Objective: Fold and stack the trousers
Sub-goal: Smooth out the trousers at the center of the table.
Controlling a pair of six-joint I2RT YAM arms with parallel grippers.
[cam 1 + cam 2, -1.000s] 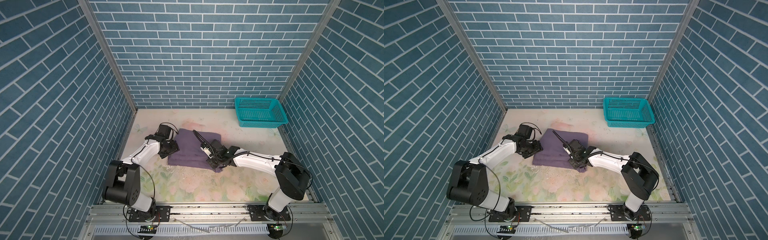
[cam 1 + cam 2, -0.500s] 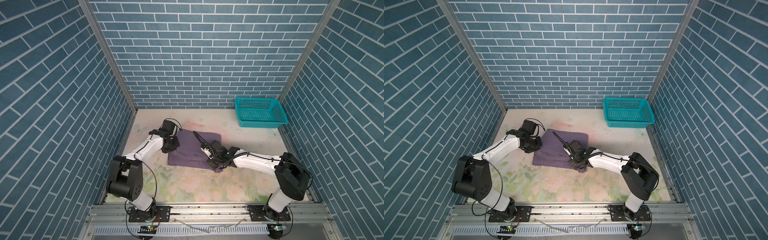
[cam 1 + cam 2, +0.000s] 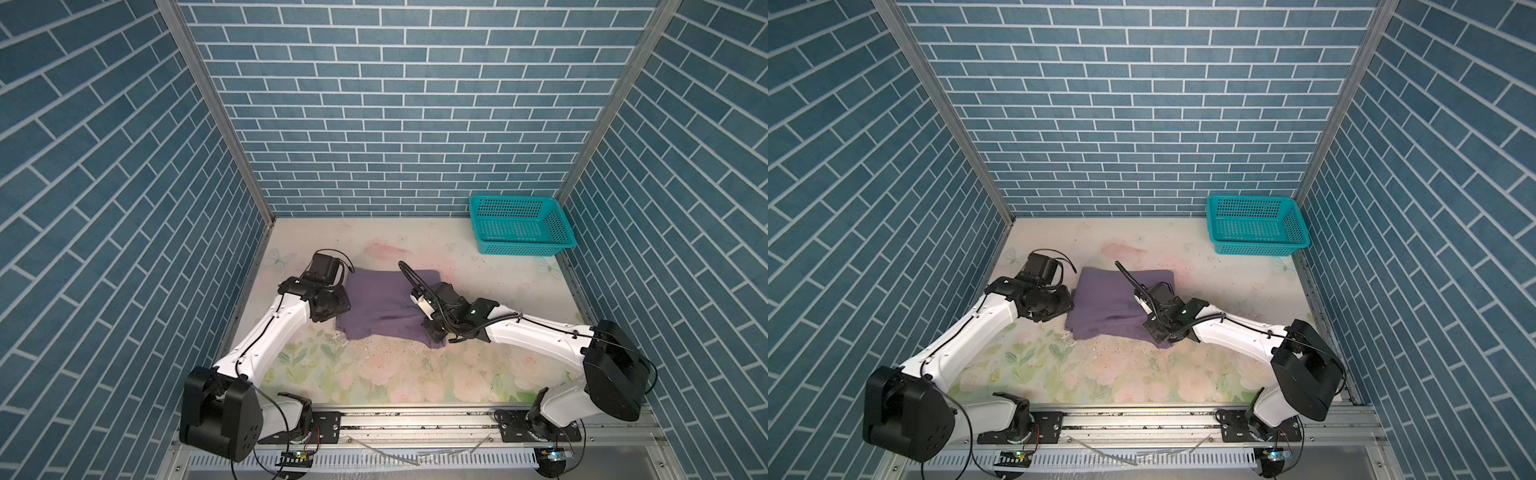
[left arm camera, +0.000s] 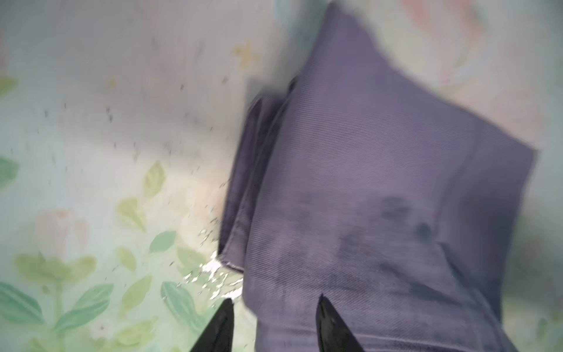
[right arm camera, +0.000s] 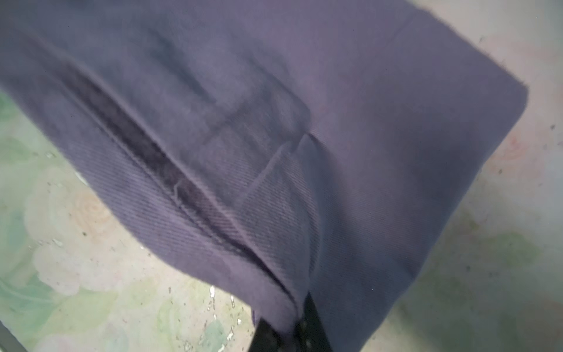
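CHANGE: and the left claw [image 4: 274, 303] is back at the trousers' [image 3: 382, 303] left edge, half open, gripping nothing | MEANING: folded packet shifted slightly toward the front, looks like tidying before stacking | RIGHT: right claw [image 5: 286, 315] nearly closed, pinching a fold at the near right corner | WHERE: trousers mid-desk [image 3: 478, 374], their edge between the left tips

We see the left arm [image 3: 270, 332] stretched forward and inward, wrist bent down; the left gripper [image 4: 275, 300] hangs with its jaws apart, tips pointing at the table; the right arm [image 3: 536, 336] lies low and nearly flat, reaching toward the left arm; the right gripper [image 5: 288, 330] has its jaws drawn narrow, pinching a fold of the trousers [image 5: 350, 152].
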